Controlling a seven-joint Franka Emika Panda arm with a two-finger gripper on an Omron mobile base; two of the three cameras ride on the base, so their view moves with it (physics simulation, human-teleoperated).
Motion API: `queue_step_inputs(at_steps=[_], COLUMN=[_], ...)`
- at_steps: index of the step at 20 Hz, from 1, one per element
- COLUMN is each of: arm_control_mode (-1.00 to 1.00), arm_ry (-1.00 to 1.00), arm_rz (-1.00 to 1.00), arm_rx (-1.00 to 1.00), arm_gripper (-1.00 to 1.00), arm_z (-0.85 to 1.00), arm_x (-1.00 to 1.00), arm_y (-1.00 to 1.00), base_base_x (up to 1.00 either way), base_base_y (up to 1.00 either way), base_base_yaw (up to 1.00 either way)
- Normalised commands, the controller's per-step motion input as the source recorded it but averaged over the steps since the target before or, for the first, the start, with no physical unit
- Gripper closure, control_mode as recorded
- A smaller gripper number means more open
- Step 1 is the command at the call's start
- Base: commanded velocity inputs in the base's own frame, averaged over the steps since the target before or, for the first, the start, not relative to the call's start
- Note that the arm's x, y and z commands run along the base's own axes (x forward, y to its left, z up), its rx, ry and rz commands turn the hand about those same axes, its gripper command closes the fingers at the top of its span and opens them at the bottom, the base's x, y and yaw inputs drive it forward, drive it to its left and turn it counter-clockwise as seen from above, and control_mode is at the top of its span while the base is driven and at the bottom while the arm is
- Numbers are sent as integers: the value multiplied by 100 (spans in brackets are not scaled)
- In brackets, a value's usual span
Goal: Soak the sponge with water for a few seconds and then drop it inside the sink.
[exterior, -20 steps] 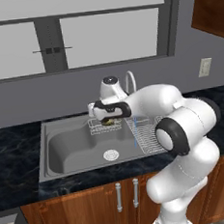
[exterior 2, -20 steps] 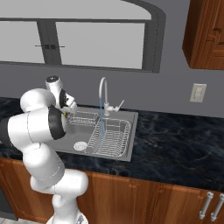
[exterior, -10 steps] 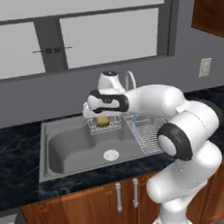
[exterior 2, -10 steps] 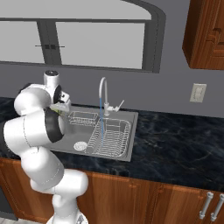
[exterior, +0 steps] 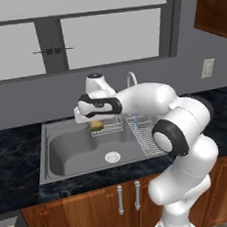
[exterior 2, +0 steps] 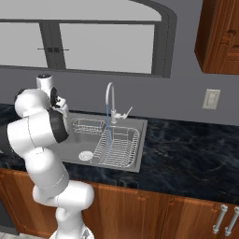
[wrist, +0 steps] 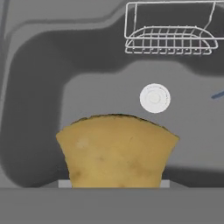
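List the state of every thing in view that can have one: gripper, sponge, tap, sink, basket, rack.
Two-finger gripper: shut on the sponge, above the sink.
Yellow-orange curved-edged sponge: held, above the basin, off the floor.
Curved metal tap: running, thin blue stream falling onto the rack.
Grey stainless-steel sink: nothing lying on its floor.
Small wire basket: empty.
Wire dish rack: empty.

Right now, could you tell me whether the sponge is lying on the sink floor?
No, the sponge is held up above the sink floor.
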Motion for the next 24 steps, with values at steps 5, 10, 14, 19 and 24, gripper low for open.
queue_step_inputs(at_steps=[5,10,14,19,24], arm_control_mode=[-100,-100,-100,-100,-100], arm_ry=[0,0,-2,-8,-17], arm_rz=[0,0,0,0,0], arm_rx=[0,0,0,0,0], arm_gripper=[100,100,100,100,100], arm_z=[-37,-44,-36,-17,-22], arm_x=[0,0,0,0,8], arm_y=[23,15,15,8,7], base_base_x=[0,0,0,0,0], base_base_y=[0,0,0,0,0], base_base_yaw=[0,0,0,0,0])
